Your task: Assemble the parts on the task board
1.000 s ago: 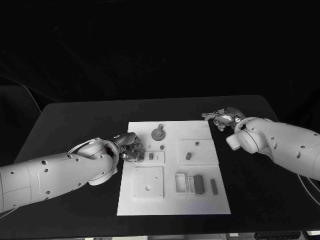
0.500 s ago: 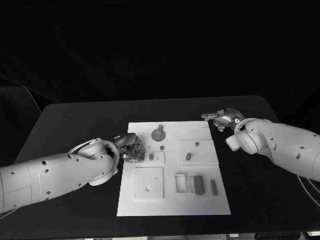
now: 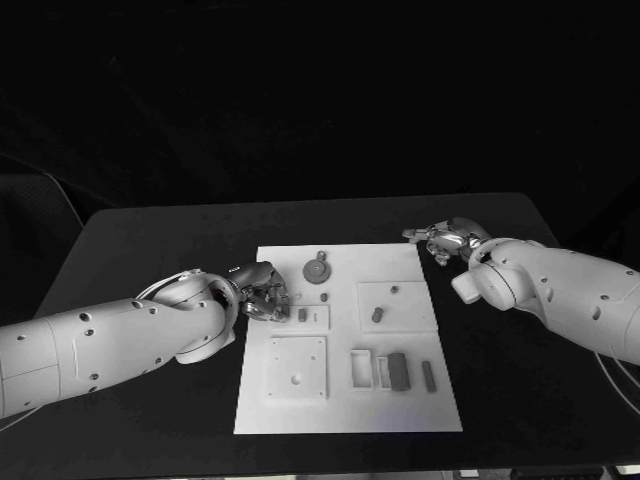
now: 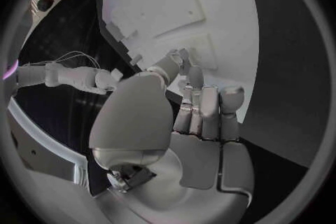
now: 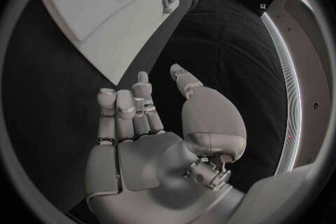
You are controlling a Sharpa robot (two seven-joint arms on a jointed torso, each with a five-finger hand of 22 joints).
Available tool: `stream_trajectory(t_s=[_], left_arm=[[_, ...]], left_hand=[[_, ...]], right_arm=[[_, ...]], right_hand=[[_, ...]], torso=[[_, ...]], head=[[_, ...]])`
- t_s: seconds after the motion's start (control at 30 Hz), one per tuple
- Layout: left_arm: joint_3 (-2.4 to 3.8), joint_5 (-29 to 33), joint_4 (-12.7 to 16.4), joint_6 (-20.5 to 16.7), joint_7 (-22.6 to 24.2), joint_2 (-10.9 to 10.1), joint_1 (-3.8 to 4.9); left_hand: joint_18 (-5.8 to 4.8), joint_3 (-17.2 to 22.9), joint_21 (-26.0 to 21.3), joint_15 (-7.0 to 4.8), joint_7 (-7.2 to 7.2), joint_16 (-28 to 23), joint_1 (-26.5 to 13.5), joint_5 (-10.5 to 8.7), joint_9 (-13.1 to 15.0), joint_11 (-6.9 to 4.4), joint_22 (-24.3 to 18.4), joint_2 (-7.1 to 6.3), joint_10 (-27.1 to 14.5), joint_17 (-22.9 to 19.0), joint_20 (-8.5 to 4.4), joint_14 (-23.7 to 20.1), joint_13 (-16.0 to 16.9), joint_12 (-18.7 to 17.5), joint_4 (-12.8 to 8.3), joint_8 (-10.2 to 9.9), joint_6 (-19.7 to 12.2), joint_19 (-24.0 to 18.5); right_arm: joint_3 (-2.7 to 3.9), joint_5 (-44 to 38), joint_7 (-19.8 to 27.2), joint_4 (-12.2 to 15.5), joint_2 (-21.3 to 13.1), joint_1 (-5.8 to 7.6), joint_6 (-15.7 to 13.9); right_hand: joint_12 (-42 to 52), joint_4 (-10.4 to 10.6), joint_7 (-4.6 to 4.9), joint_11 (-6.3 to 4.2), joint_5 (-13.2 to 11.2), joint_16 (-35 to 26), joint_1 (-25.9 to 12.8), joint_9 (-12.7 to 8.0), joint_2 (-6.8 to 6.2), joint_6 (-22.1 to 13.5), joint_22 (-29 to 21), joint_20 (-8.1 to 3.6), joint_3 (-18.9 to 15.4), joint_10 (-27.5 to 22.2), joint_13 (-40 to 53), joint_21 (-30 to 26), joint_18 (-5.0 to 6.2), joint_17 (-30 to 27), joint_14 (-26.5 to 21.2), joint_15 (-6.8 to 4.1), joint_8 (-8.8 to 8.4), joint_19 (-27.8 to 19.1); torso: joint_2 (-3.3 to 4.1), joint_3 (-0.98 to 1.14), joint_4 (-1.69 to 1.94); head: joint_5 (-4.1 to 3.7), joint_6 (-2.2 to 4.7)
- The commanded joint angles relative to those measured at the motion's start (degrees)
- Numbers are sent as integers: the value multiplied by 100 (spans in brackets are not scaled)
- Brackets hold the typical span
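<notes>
Task board [image 3: 407,262] sits mid-table, long side running near to far, bare black table [image 3: 147,240] on all sides. Head view: left hand [image 3: 263,293] is at the board's left edge, about halfway along, fingers curled in; can't tell if anything is in them. Right hand [image 3: 443,240] is just off the far right corner, over black table, fingers loosely bent. Round part [image 3: 317,268] lies far-centre; grey block parts [image 3: 397,369] stand near the near right edge. Wide open table left, right and far of the board.

Left wrist view: left hand [image 4: 199,117] fingers together, tips at the board [image 4: 210,5] edge, nothing visibly held.

Right wrist view: right hand [image 5: 140,117] fingers apart, empty, board [image 5: 91,0] corner just beyond them.
</notes>
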Motion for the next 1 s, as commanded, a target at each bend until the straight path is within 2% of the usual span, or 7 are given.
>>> stream_trajectory(t_s=[0.03, 0.23, 0.43, 1.0], left_arm=[[2, 136, 25, 269, -74, -1, 40], [3, 84, 39, 422, -232, 7, 90], [5, -197, 23, 709, -475, 44, 145], [0, -494, 42, 655, -717, 92, 150]], left_hand=[[239, -7, 13, -14, 160, 18, -55, 17, 6, 35, -4, 14, 1, -5, -27, -13, -5, -27, 33, 14, 198, -21], [239, -5, 12, -14, 160, 18, -59, 20, 6, 36, -4, 13, 0, -6, -27, -13, -7, -30, 36, 13, 199, -21], [239, -2, 11, -13, 159, 16, -67, 24, 6, 37, -5, 13, -1, -7, -26, -15, -9, -34, 43, 12, 202, -23], [237, 9, 3, -11, 159, 7, -82, 38, 5, 38, -10, 10, -2, -14, -25, -26, -16, -45, 58, 8, 204, -33]], right_arm=[[0, -32, 27, -4, 7, -2, 88], [0, -32, 25, -15, 18, -2, 91], [0, -32, 25, -13, 25, -4, 94], [-1, -32, 23, -23, 38, -7, 97]], right_hand=[[-22, 1, 51, -13, 2, -39, -13, -9, 51, 2, 8, -21, -45, 39, -6, 780, 154, -7, 0, -57, 6, 31], [-23, 1, 51, -14, 2, -39, -13, -9, 51, 2, 8, -21, -46, 39, -6, 780, 155, -7, 0, -57, 6, 32], [-23, 1, 51, -14, 2, -39, -14, -9, 51, 2, 8, -21, -46, 39, -7, 780, 155, -7, 0, -57, 6, 32], [-24, 1, 51, -14, 2, -40, -14, -10, 52, 2, 8, -21, -47, 40, -8, 779, 155, -8, 0, -58, 5, 33]], torso=[[-1, 2, 3], [6, -9, 3], [6, -8, 1], [7, -9, 5]], head=[[3, 1], [12, 5], [9, -6], [9, -46]])
